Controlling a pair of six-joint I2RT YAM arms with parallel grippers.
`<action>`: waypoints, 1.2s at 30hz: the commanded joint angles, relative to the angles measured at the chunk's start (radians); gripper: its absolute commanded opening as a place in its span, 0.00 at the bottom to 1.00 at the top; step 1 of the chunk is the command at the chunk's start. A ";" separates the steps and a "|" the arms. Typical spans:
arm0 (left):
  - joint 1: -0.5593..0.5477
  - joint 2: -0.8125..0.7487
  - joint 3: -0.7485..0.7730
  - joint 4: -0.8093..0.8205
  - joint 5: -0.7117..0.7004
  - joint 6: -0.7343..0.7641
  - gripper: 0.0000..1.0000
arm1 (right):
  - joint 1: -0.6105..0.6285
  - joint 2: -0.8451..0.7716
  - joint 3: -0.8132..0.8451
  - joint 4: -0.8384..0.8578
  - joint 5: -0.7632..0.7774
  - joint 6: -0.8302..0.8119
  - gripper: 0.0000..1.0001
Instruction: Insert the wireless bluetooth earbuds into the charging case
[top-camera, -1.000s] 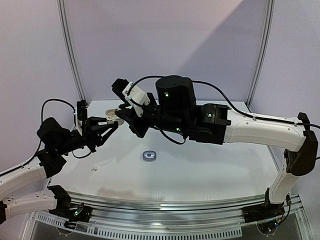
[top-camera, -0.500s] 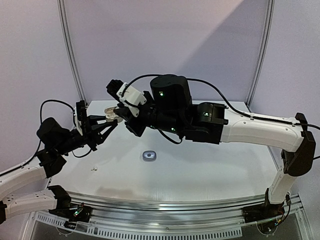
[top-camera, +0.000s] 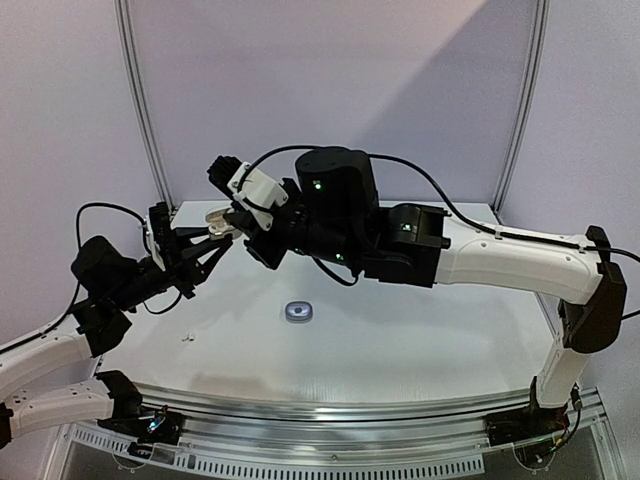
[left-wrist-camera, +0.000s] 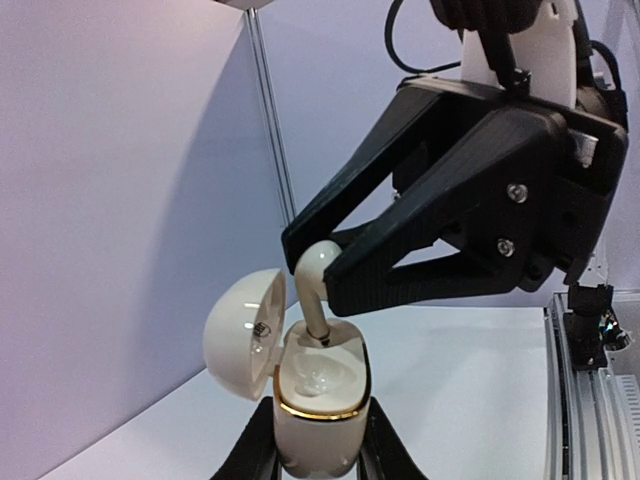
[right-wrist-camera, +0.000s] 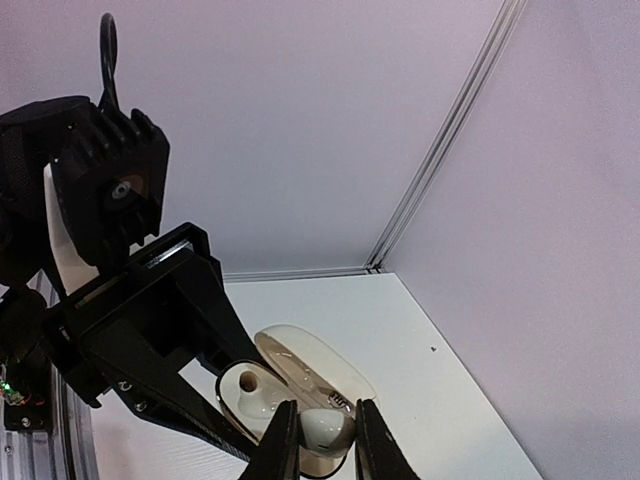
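Observation:
My left gripper (left-wrist-camera: 320, 452) is shut on the body of a white, gold-rimmed charging case (left-wrist-camera: 318, 405) and holds it upright above the table, lid (left-wrist-camera: 242, 335) open to the left. My right gripper (right-wrist-camera: 322, 445) is shut on a white earbud (right-wrist-camera: 325, 430). The earbud's stem (left-wrist-camera: 314, 310) reaches down into the case's far socket; the near socket (right-wrist-camera: 246, 381) is empty. In the top view both grippers meet at the case (top-camera: 218, 222) at the back left. A tiny white earbud (top-camera: 186, 337) lies on the table. No dark grey earbuds show.
A small round dark grey case (top-camera: 298, 312) lies on the white table (top-camera: 420, 330) near the middle. The purple back wall and a metal corner post (top-camera: 140, 100) stand close behind the grippers. The right arm (top-camera: 400, 245) stretches across the table's back half.
Both grippers have shifted a little left and up together. The right gripper has brought the white earbud closer over the open case.

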 joint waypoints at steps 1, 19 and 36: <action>-0.021 -0.034 0.007 0.073 -0.030 0.070 0.00 | 0.003 0.034 0.001 -0.059 0.027 -0.004 0.00; -0.025 -0.058 -0.019 0.075 -0.053 0.104 0.00 | 0.004 -0.005 -0.001 -0.016 0.158 0.012 0.00; -0.025 -0.055 -0.015 0.095 -0.060 0.080 0.00 | 0.011 0.042 0.004 -0.040 0.081 -0.086 0.00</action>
